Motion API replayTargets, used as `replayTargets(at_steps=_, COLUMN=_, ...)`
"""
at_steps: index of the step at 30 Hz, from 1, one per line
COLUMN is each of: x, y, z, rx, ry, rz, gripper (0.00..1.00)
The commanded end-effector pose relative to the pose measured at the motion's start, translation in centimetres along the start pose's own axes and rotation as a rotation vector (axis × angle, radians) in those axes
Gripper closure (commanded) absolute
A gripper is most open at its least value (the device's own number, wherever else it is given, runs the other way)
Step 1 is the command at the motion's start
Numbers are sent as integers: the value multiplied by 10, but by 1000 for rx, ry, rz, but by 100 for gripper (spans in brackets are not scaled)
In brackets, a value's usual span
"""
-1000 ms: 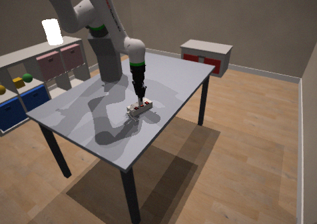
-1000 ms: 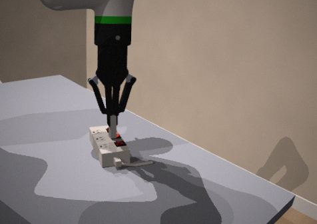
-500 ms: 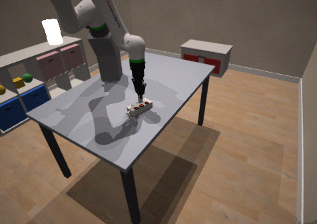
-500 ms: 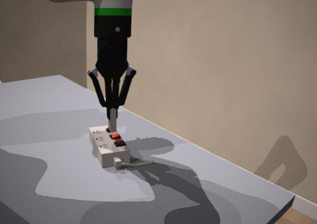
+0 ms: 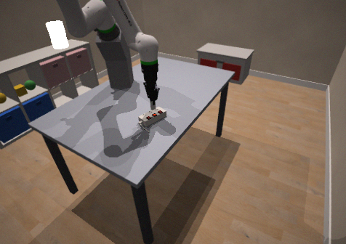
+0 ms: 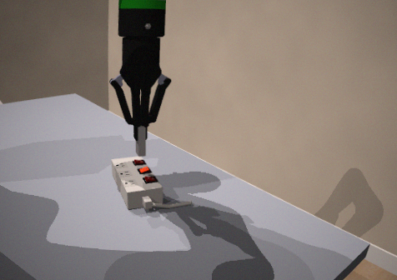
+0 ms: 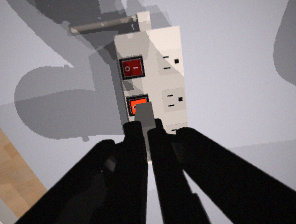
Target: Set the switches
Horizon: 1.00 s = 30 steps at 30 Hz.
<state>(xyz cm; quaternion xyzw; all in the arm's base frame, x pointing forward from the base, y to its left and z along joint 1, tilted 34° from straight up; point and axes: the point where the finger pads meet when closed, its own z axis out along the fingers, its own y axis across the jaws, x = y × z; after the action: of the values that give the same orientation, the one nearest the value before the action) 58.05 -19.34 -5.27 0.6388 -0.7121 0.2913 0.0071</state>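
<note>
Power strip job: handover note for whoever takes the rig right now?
Gripper: shut, holding nothing, poised just above the middle of the power strip.
Strip: right way up on the table, cable at the near end.
Done: middle switch glows lit.
Left: switch nearest the cable looks dark, so probably off; confirm the farthest switch is on.

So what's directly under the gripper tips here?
The power strip, upright on the table. The shut gripper hovers above its middle; the middle switch glows. In the wrist view the fingers cover the farthest switch.
</note>
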Motion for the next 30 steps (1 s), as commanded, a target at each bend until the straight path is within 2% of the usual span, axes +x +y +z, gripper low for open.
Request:
replayTargets(at_steps=1, x=0, y=0, z=0, rx=0, ry=0, rz=0, gripper=100)
replayTargets(at_steps=15, x=-1, y=0, z=0, rx=0, ry=0, rz=0, gripper=100)
replayTargets(at_steps=21, x=-43, y=0, z=-13, rx=0, ry=0, rz=0, gripper=100)
replayTargets(at_steps=30, x=-46, y=0, z=-14, rx=0, ry=0, rz=0, gripper=100)
